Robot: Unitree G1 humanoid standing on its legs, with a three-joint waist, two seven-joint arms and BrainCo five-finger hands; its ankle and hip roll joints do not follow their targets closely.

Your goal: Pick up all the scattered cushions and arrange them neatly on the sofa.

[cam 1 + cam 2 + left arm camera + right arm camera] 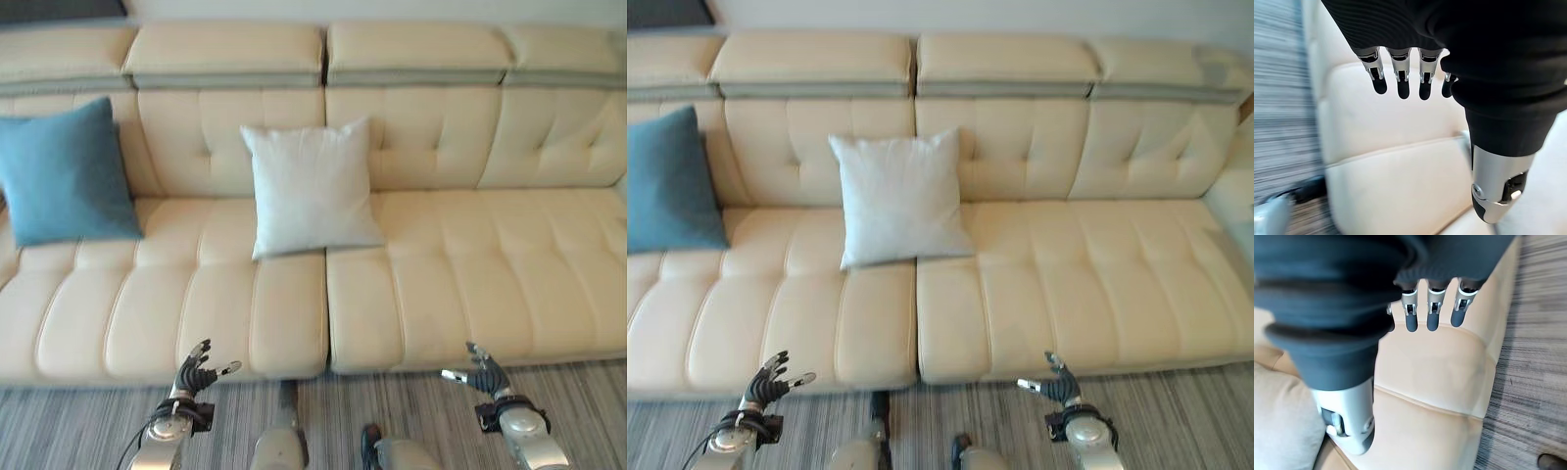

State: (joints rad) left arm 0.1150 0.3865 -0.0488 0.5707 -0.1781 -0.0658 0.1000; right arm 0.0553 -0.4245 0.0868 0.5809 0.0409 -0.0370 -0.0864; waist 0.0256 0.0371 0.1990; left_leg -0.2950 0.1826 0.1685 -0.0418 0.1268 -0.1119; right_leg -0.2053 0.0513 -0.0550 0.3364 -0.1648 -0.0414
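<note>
- Left eye view is showing two cushions already sitting on the sofa point(470, 264): a blue cushion point(64, 176) leaning on the backrest at the far left, and a white cushion point(312, 188) propped up near the middle seam.
- Both are standing upright and looking pretty tidy, well apart from each other.
- Left hand point(196, 370) is hovering low by the sofa's front edge, fingers loose and spread, holding nothing.
- Right hand point(482, 372) is doing the same on the other side, fingers relaxed, nothing in it.
- No cushions are lying on the striped rug point(88, 421) as far as the views are reaching, so the job is looking mostly or fully done; the right half of the sofa is sitting bare.
</note>
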